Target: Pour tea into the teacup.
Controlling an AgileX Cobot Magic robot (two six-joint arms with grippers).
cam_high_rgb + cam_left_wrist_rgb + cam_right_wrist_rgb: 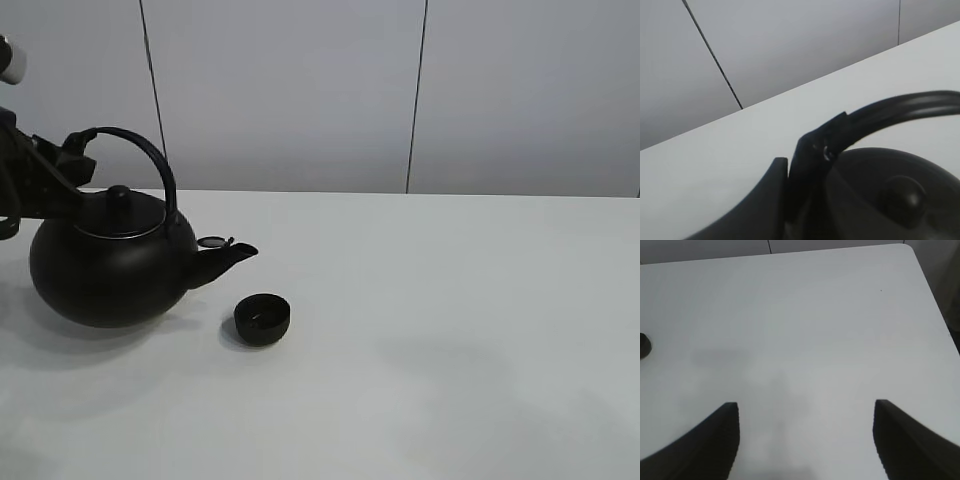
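**Left claw on the kettle handle, teacup just off the spout**

My left claw (790, 167) is pressed together on the handle (900, 107) of the black kettle (105, 265), gripping near the end farthest from the spout. In my left wrist view the arched handle runs out from between my fingers (807, 160), with the round lid knob (902, 197) below it. In the high view the kettle sits at the left of the white bench (450, 330), close to upright. I cannot tell if its base is resting on the bench or held just above it. Its spout (228, 258) points toward the middle of the bench, and a small flap (212, 241) stands open above it.

The teacup (262, 318) stands upright on the bench, near the spout tip and on the camera's side of it, not touching the kettle. There are faint glints inside the cup, but I cannot tell if it holds any liquid.

My right claw (805, 440) is spread wide over bare bench with nothing between its fingers (715, 435). It is out of the high view. A dark rounded edge (643, 346) shows at the border of my right wrist view; I cannot tell what it is.
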